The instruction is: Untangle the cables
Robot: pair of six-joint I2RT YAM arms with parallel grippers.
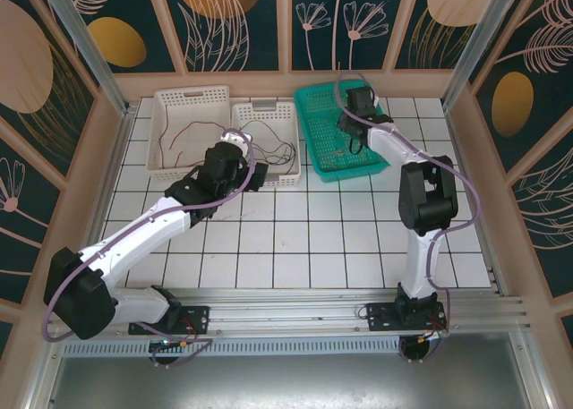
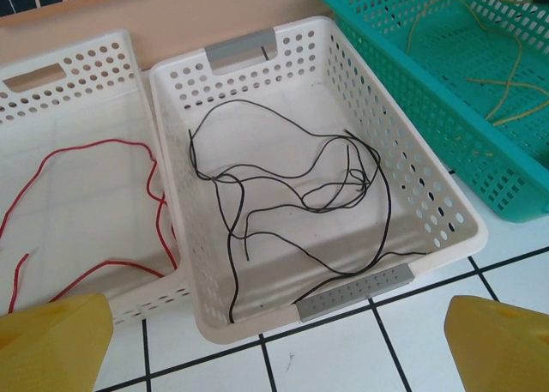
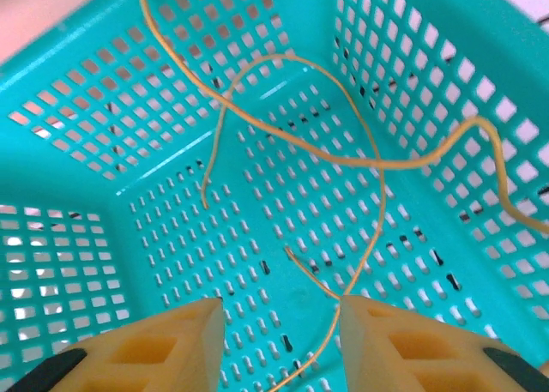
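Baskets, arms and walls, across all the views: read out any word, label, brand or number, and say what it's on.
None can be read. The grey handle plates on the white basket are blank; the teal basket bears no lettering; the wall panels carry only leaf and flower patterns.

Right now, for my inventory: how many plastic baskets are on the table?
3: white perforated plastic basket, left, with red wire; second white basket, middle, with black wire; teal basket, right, with yellow wire.
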